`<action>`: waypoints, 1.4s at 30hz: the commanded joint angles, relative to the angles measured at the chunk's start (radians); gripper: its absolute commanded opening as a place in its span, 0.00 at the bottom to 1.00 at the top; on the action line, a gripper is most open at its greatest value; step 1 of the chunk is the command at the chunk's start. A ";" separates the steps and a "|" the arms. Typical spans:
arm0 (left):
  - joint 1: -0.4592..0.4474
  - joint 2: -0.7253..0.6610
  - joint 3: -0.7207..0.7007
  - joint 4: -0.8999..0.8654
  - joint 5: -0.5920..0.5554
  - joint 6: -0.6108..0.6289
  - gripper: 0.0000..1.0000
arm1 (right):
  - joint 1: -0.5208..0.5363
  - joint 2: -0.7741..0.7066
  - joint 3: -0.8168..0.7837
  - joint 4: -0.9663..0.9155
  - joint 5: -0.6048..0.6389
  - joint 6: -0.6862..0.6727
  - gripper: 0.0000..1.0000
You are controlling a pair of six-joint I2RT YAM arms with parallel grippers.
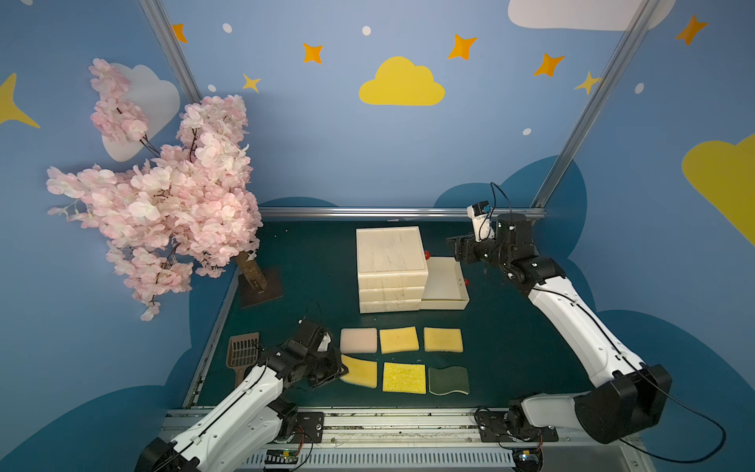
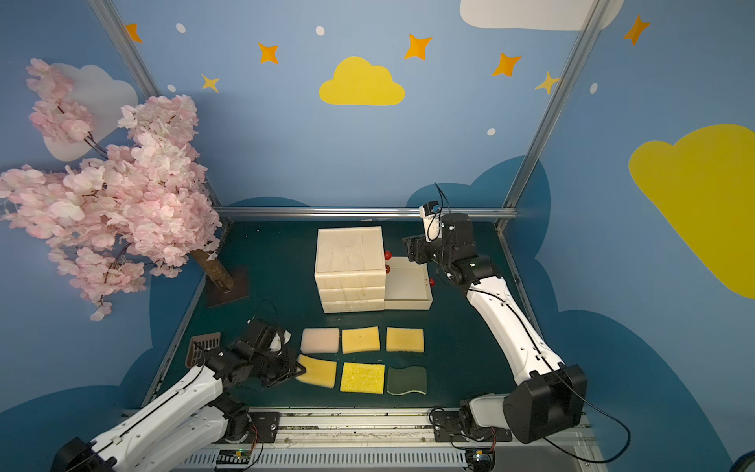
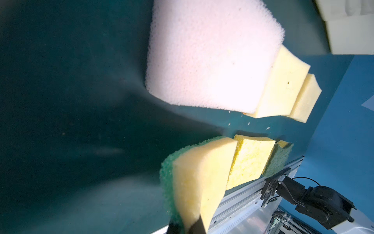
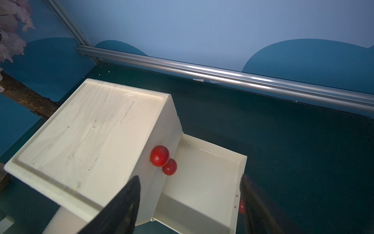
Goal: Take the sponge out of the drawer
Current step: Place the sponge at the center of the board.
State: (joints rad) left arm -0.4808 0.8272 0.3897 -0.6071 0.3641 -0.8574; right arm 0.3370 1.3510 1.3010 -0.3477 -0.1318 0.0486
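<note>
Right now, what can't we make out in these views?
- Contents of the two shut drawers: inside the cabinet, every view.
- Rear of the open drawer: under the cabinet, top and right wrist views.
- Tips of the left gripper on the sponge: cut by the left wrist view's edge; masked by its own housing in both top views.
- Scoop handle: behind the left arm, both top views.

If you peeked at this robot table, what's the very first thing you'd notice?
The big pink blossom tree on the left side of the table grabs you first. Next come the sponges laid in two rows at the front, where the left gripper pinches the yellow sponge at the near left end. In the middle stands a white drawer chest, its bottom drawer pulled open.
</note>
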 commanded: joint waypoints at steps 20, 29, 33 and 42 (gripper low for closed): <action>-0.056 0.013 -0.052 0.018 -0.064 -0.049 0.31 | -0.012 0.029 0.009 0.014 0.012 0.006 0.77; -0.058 0.018 -0.033 -0.012 -0.104 -0.047 0.35 | -0.015 0.030 0.009 0.013 0.017 0.003 0.77; -0.058 0.011 -0.029 -0.020 -0.116 -0.053 0.43 | -0.017 0.034 0.008 0.012 0.017 0.003 0.77; -0.063 -0.009 -0.009 -0.033 -0.124 -0.062 0.50 | -0.020 0.039 0.009 0.013 0.022 0.003 0.77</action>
State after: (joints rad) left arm -0.5396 0.8326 0.3473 -0.6083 0.2562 -0.9173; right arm 0.3222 1.3827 1.3010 -0.3477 -0.1192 0.0483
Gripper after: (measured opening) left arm 0.497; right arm 0.768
